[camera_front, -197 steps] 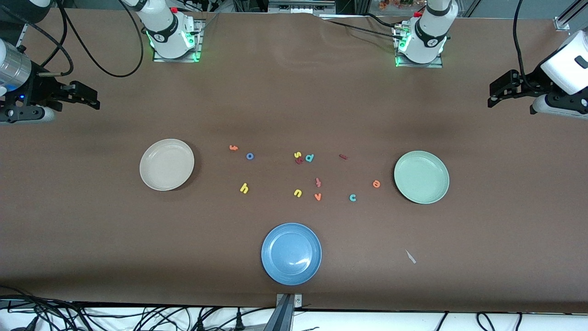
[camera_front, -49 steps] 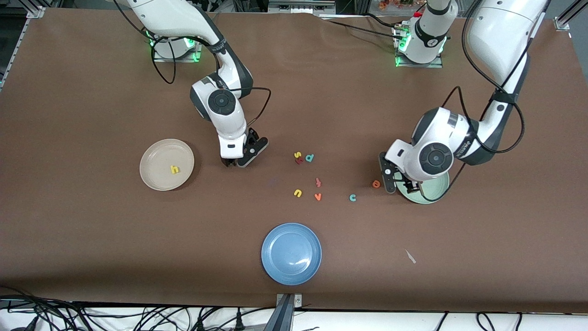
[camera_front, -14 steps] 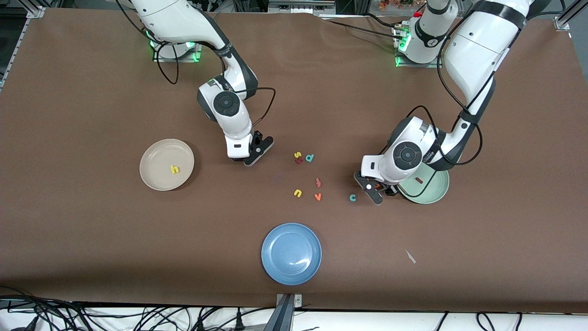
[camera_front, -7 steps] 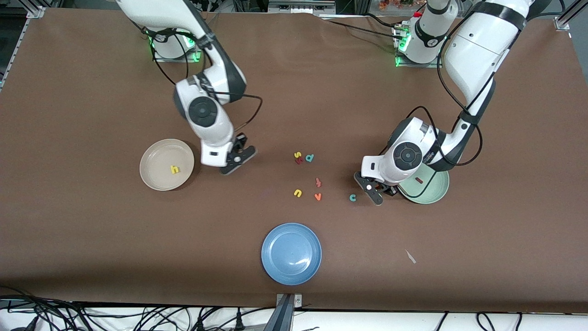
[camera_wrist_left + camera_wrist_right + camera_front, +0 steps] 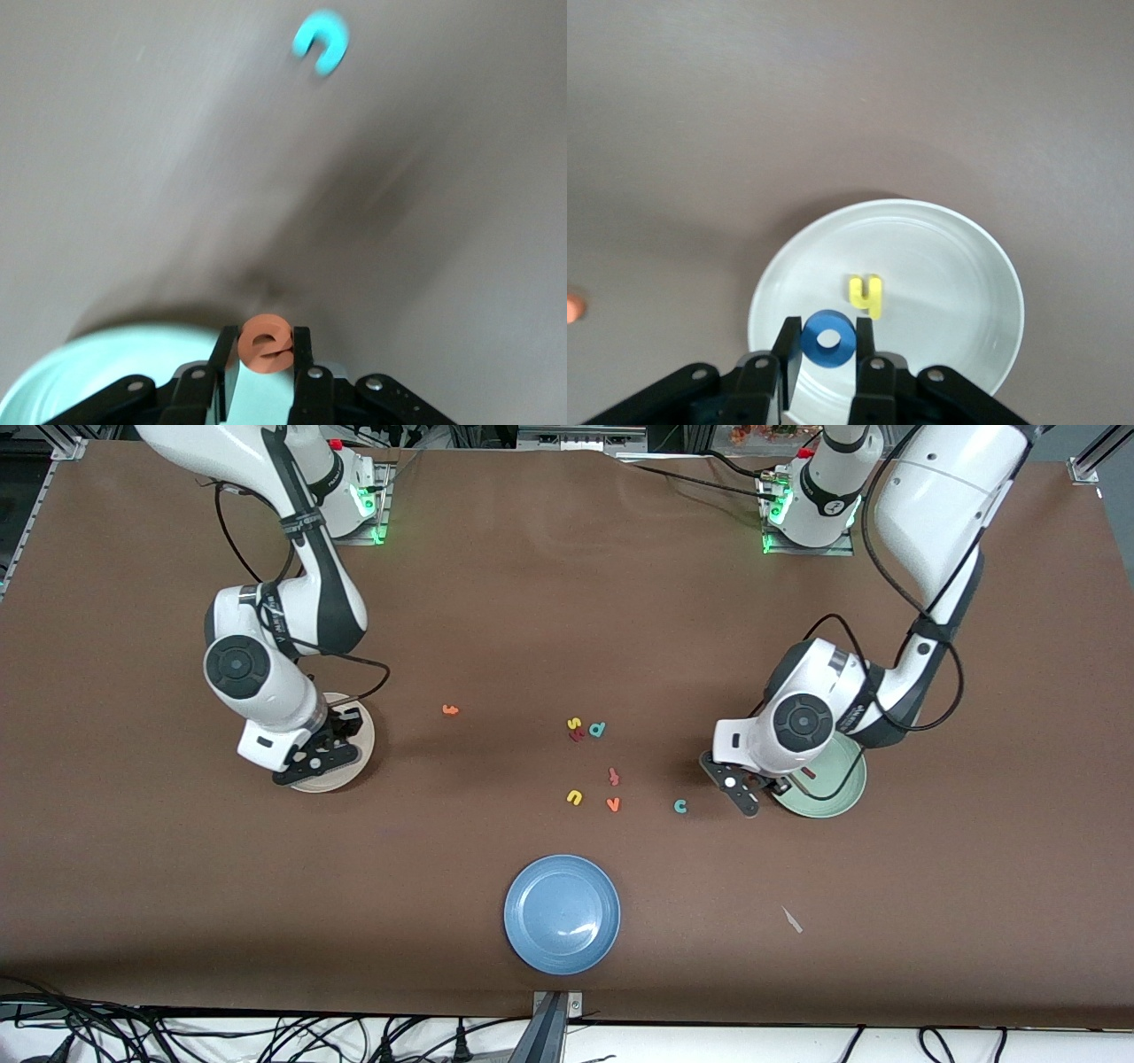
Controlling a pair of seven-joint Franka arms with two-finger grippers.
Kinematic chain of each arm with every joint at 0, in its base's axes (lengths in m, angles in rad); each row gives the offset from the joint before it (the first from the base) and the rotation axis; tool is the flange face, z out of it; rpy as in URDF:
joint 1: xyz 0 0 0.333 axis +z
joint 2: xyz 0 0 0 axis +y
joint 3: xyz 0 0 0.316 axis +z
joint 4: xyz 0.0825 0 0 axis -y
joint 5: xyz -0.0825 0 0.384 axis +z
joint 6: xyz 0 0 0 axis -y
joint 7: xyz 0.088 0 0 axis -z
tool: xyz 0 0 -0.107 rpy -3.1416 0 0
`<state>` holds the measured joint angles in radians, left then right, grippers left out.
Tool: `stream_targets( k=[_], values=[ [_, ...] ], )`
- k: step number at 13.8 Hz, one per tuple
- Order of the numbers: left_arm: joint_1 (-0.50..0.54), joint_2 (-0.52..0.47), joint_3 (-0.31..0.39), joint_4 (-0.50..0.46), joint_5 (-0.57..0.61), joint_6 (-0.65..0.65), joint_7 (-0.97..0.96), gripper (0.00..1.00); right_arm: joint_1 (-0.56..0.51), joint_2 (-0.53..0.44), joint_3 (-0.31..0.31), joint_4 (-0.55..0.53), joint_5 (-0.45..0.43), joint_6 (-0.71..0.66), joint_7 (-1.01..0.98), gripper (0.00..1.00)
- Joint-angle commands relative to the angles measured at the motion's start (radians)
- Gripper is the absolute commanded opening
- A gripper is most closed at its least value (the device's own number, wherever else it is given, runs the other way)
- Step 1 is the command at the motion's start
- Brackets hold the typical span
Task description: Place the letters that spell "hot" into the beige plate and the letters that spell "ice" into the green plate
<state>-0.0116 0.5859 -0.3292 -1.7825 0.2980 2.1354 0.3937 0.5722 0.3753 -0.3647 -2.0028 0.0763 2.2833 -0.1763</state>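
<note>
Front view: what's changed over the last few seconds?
The right gripper took the blue o and carried it over the beige plate, where the h lies. The left gripper picked up the orange e and moved toward the green plate. The c, orange t and blue plate stayed put.

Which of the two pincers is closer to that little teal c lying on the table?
The left. The left pincer, holding the orange e, is at the green plate's edge, close beside the c. The right pincer, holding the blue o, is over the beige plate.
</note>
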Motion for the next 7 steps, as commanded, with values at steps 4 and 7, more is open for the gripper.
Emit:
stream_targets(
  k=[4,7],
  values=[
    [0.134,-0.09,-0.022,-0.155,0.029,-0.003,0.137,0.31,-0.095,0.028,-0.003,-0.037,0.18,0.047,-0.037,0.42],
    [0.139,-0.092,-0.03,-0.137,0.029,-0.008,0.154,1.0,-0.098,0.021,0.006,-0.028,0.198,-0.023,-0.04,1.0]
  ],
)
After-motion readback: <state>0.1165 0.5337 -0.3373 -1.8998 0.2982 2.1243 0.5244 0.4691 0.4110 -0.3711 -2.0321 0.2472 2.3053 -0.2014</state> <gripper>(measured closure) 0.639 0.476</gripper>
